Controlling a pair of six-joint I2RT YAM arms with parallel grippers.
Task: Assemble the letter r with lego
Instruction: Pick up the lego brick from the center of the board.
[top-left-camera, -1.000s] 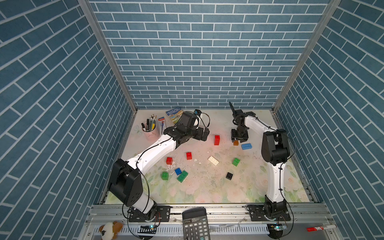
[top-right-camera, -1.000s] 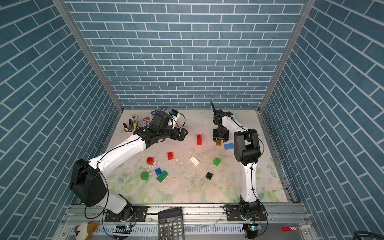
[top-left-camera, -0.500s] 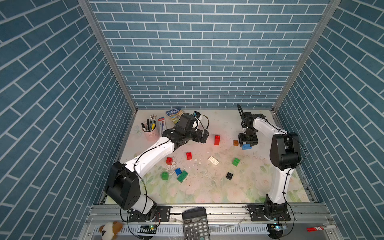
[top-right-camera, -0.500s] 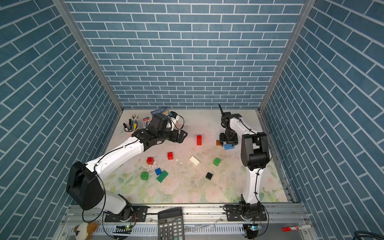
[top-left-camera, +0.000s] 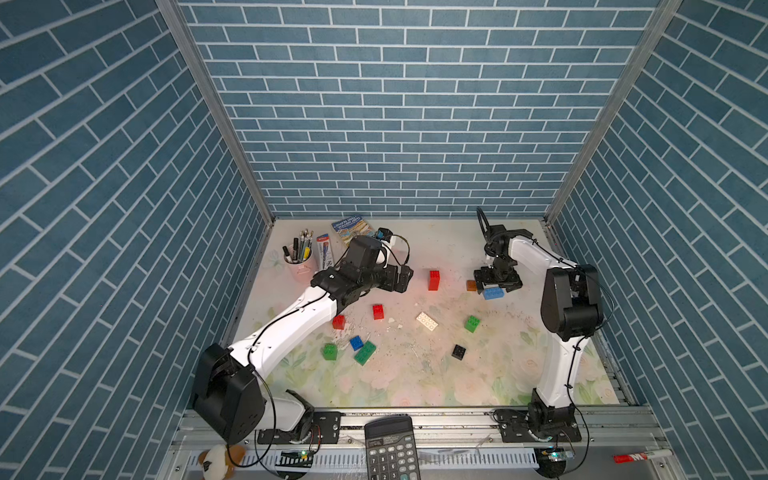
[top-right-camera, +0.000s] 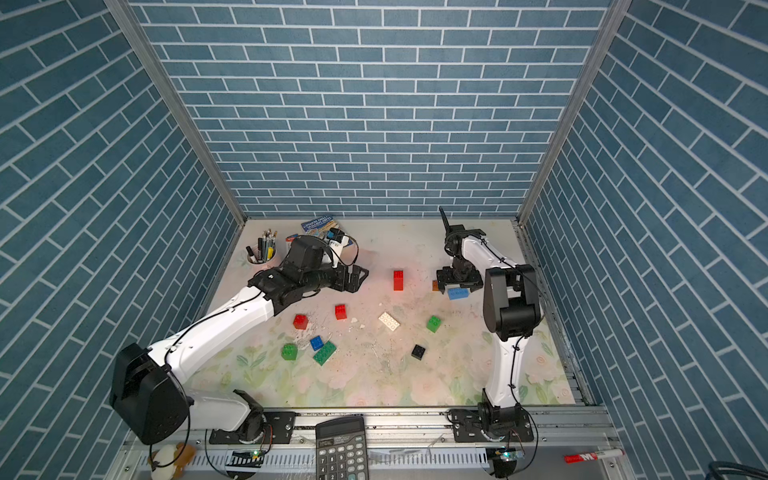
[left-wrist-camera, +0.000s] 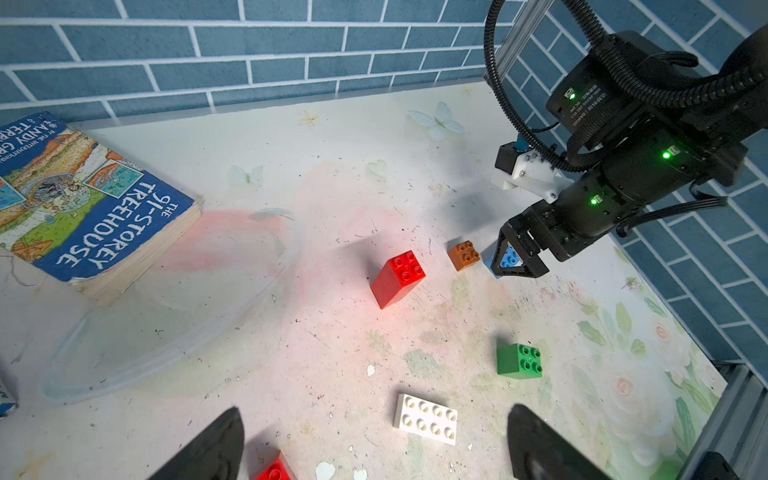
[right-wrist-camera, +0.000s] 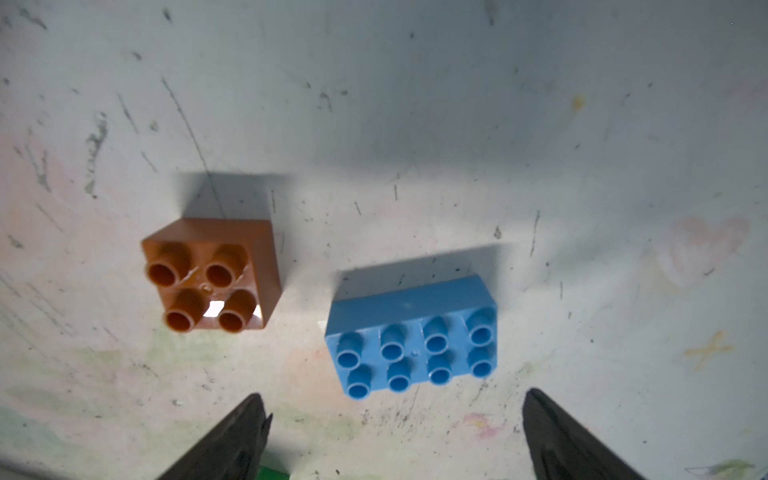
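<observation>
The light blue two-by-four brick (right-wrist-camera: 411, 336) lies flat and studs up on the table (right-wrist-camera: 457, 124), toward its right rear. A brown two-by-two brick (right-wrist-camera: 208, 274) sits just beside it, not touching. In a top view the light blue two-by-four brick (top-left-camera: 493, 293) has its long axis running across the table, skewed slightly so the end nearer the right wall sits a little farther back.

The right gripper (right-wrist-camera: 395, 405) hangs over it, fingers spread wide and empty. The brick's length lies roughly along the line between the two fingertips.

Two things look risky. One finger must drop into the narrow gap beside the brown brick, so it could land on that brick or shove it. The skew also means the pads may meet corners first, and the brick could swivel or squirt out.

The left gripper (top-left-camera: 402, 277) is well apart, beside the upright red brick (top-left-camera: 434, 279), its fingers also apart and holding nothing. No letter is formed yet.
</observation>
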